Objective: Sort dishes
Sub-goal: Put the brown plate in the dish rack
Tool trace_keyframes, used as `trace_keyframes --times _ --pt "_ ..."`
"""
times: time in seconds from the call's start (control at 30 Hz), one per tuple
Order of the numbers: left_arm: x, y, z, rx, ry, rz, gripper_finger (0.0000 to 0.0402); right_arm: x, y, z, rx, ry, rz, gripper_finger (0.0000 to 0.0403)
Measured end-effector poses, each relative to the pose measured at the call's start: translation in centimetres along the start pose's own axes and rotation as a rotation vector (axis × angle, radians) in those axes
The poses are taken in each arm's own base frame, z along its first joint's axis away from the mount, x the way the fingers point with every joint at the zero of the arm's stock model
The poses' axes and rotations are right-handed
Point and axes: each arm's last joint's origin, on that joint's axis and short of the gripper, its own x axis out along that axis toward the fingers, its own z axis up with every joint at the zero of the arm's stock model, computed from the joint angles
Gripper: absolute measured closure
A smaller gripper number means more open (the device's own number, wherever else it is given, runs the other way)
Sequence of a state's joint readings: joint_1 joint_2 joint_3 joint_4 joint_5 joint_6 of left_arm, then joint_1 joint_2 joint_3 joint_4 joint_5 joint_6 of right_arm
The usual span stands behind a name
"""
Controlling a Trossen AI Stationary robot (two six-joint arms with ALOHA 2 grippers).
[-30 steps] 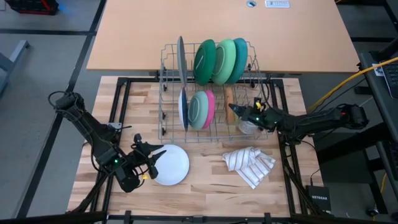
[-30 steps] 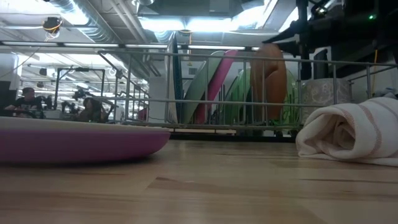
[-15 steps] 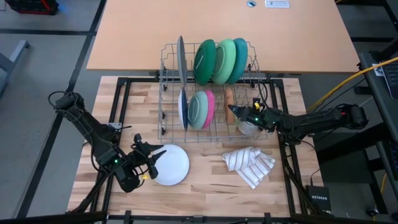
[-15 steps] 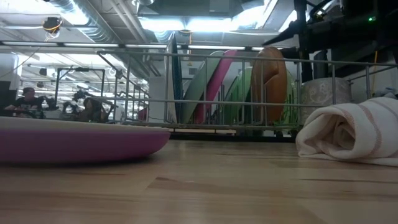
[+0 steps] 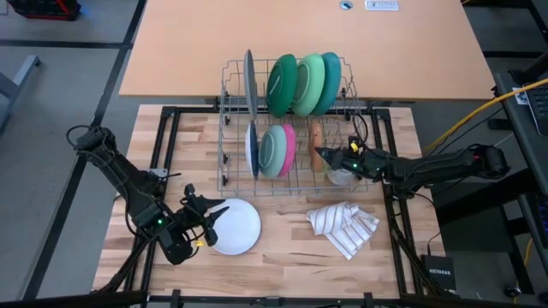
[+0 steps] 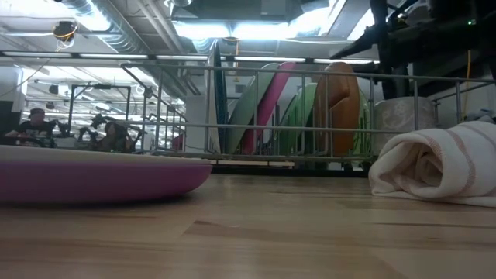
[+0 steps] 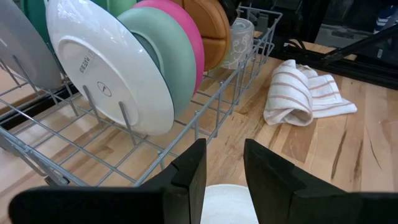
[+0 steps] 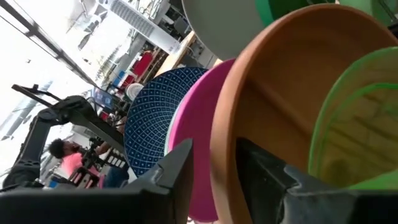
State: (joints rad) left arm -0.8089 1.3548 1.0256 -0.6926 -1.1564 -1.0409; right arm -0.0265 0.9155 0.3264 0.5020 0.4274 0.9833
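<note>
The dishes are round plastic plates and shallow bowls, most of them standing on edge in a grey wire dish rack (image 5: 287,120) at the back of the pale wooden worktop (image 5: 282,244). In the rack's far row stand a thin grey plate (image 5: 249,79), a dark green bowl (image 5: 281,85), a light green bowl (image 5: 307,83) and a teal bowl (image 5: 330,79), packed close together. In the near row stand a plate with a white back and blue patterned face (image 5: 253,147), a pale green bowl (image 5: 274,151), a pink bowl (image 5: 289,142) touching it, and a brown bowl (image 5: 318,137). Just beside the brown bowl, a small clear glass cup (image 5: 341,174) sits in the rack's near right corner.

One dish lies flat on the worktop in front of the rack: a round plate (image 5: 235,226), white from above, purple along its rim in the low view.

The right gripper (image 5: 321,154) reaches into the rack at the brown bowl; its wrist view shows the jaws parted on either side of that bowl's rim, not pressing it. The left gripper (image 5: 216,214) hovers high over the flat plate, jaws part open, and they do not grip the rim.

A rolled white cloth with brown stripes (image 5: 344,226) lies on the worktop to the right of the flat plate, well apart from it.
</note>
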Motion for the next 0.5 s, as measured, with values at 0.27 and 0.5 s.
trace_keyframes --times 0.27,0.5 --pt "0.0 0.0 0.0 0.0 0.0 0.0 0.0304 -0.8 0.2 0.4 0.034 0.031 0.019 0.0279" --pt "0.0 0.0 0.0 0.0 0.0 0.0 0.0304 -1.5 0.7 1.2 -0.027 0.109 -0.1 0.0279"
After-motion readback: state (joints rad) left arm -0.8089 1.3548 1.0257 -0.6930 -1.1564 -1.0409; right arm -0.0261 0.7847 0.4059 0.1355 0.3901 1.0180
